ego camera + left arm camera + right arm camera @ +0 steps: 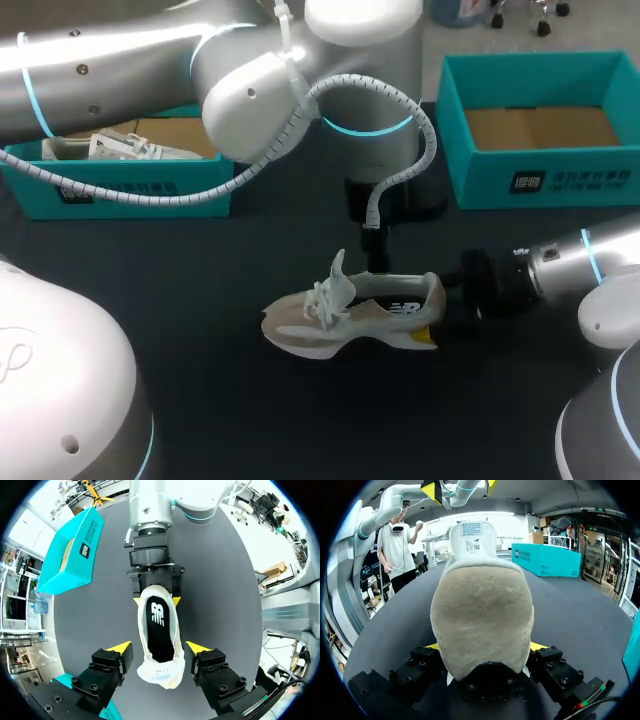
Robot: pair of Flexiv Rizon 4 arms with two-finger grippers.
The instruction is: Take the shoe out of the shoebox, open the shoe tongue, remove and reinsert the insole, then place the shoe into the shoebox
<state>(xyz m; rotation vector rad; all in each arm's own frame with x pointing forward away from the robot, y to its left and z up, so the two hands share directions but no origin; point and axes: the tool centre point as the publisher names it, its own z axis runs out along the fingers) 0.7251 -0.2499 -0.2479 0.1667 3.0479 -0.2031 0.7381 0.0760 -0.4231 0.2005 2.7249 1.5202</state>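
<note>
Shoe [350,318] is sitting upright on the bench [200,400]. Right fingers [538,646] point in low and level from behind the shoe, clamped on both sides of its heel. Left fingers [120,649] hang straight down above it, spread wide, holding nothing.

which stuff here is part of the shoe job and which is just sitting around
In the job:
shoe on the table
its black insole, inside the shoe
empty teal shoebox

Likely just lying about:
second teal box
other shoe lying inside that box
</note>
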